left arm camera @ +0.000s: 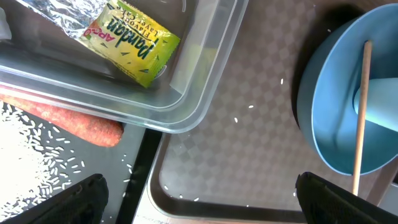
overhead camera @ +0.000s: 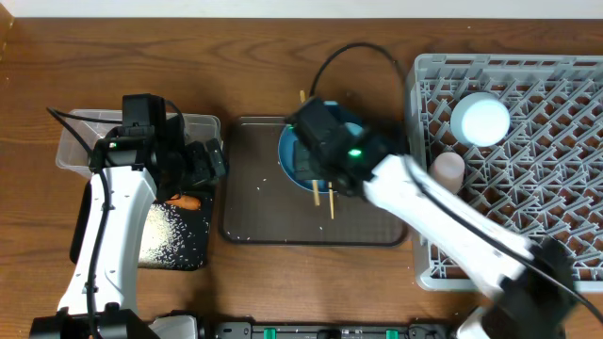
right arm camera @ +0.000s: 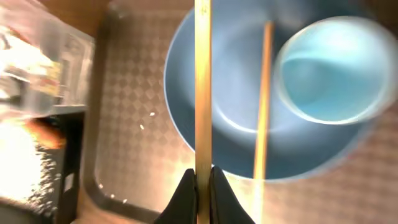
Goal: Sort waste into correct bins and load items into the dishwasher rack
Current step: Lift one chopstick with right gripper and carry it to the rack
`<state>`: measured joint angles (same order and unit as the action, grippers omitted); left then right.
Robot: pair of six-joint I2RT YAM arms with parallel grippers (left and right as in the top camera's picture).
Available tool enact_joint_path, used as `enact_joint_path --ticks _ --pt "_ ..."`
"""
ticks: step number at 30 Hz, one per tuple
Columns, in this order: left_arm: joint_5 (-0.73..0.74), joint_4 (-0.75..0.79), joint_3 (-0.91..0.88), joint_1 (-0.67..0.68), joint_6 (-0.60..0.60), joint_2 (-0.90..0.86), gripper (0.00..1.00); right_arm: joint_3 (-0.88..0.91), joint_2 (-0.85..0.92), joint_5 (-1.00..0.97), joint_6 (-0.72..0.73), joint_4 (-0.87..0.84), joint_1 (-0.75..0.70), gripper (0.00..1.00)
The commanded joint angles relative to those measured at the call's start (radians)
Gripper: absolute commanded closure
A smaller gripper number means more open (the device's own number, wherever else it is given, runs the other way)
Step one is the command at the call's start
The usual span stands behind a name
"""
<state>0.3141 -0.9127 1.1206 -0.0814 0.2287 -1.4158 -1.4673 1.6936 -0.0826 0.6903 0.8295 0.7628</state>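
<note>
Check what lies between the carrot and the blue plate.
Left wrist view: the corner of the clear tub, then the patterned floor of the brown tray, scattered with a few rice grains.

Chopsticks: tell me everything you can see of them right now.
Two thin, straight, pale wooden sticks. One chopstick is pinched between the fingers of the shut right tool and runs over the blue plate. The second chopstick lies free on that plate beside the light blue cup, slightly angled to the first. Whether it touches the cup is unclear.
</note>
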Motion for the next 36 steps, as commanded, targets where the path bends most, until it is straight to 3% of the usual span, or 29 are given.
enact_joint_path --ticks 1,8,15,25,36 --pt "-0.009 -0.003 -0.004 -0.003 0.001 -0.002 0.01 -0.023 -0.109 -0.019 -0.102 0.069 -0.046 0.99" --pt "-0.009 -0.003 -0.004 -0.003 0.001 -0.002 0.01 -0.023 -0.236 -0.023 -0.209 0.332 -0.18 0.99" --pt "-0.009 -0.003 -0.004 -0.002 0.002 -0.002 0.01 -0.013 -0.242 -0.023 -0.319 0.55 -0.324 0.99" --pt "-0.009 -0.003 -0.004 -0.002 0.001 -0.002 0.01 -0.005 -0.242 -0.132 -0.356 0.623 -0.463 0.99" --pt "-0.009 -0.003 -0.004 -0.002 0.002 -0.002 0.01 -0.004 -0.242 -0.114 -0.471 0.661 -0.606 0.99"
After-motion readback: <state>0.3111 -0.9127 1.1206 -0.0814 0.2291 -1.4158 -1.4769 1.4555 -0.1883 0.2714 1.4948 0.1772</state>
